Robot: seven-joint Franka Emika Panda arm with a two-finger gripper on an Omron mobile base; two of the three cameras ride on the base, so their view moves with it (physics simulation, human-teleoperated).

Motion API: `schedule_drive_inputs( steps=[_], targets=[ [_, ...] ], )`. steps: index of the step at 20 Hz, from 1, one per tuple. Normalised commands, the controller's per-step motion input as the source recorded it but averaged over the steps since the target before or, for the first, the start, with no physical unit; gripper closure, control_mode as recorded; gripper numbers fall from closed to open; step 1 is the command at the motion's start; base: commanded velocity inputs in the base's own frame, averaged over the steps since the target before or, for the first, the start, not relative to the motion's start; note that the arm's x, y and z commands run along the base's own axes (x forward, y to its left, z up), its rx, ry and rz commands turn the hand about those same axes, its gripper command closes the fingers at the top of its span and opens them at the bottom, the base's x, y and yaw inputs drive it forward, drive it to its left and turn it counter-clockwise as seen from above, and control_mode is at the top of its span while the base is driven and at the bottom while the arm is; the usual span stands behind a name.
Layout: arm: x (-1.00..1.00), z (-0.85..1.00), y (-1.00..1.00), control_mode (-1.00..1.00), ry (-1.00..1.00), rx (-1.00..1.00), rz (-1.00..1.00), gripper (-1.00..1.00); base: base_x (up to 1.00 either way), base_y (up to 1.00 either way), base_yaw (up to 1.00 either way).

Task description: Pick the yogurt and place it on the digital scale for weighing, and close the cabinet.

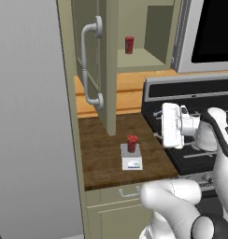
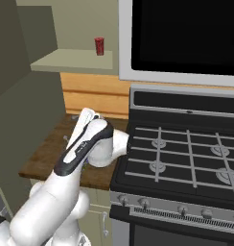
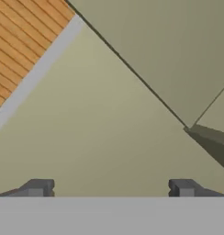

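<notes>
The yogurt [image 1: 131, 143], a small red cup, stands upright on the top plate of the digital scale [image 1: 131, 162], a small white box with a pale display on its front face, which sits on the dark wooden counter [image 1: 99, 156] just left of the black stove [image 2: 186, 158]. Above the counter the cabinet [image 1: 94, 60] hangs with its panelled door swung wide open, the long pale curved handle [image 1: 90, 65] facing the left base camera, and the door's free edge reaching down near the counter behind the scale. On the open cabinet's shelf [image 2: 71, 60] a second red cup [image 1: 129, 45] stands alone, well apart from the one being weighed. A wood-plank backsplash [image 2: 95, 98] runs between shelf and counter. The arm's gripper [image 3: 109, 188] hovers above the stove's left edge, to the right of the scale and clear of the cup; in the hand view its two dark fingertips [image 3: 38, 187] stand far apart at the bottom with nothing between them, looking onto a flat olive cabinet surface with a slice of the plank backsplash at the upper left. From the right base view the white arm crosses in front of the counter and hides the scale and yogurt. A pale drawer unit [image 1: 120, 200] with a small handle sits below the counter.
</notes>
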Motion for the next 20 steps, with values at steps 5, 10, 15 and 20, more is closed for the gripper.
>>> schedule_drive_inputs(
  steps=[5, 10, 15, 20],
  targets=[
    [-1.00, 0.90, -0.02, -1.00, -0.25, 0.00, 0.00, -1.00, 0.00, 0.00, 0.00],
    [-1.00, 0.87, 0.00, -1.00, -0.29, 0.00, 0.00, -1.00, 0.00, 0.00, 0.00],
    [-1.00, 0.68, 0.00, -1.00, -0.28, 0.00, -0.02, -1.00, 0.00, 0.00, 0.00],
    [-0.99, 0.37, 0.31, -1.00, -0.28, 0.00, -0.14, -1.00, 0.00, 0.00, 0.00]
  ],
)
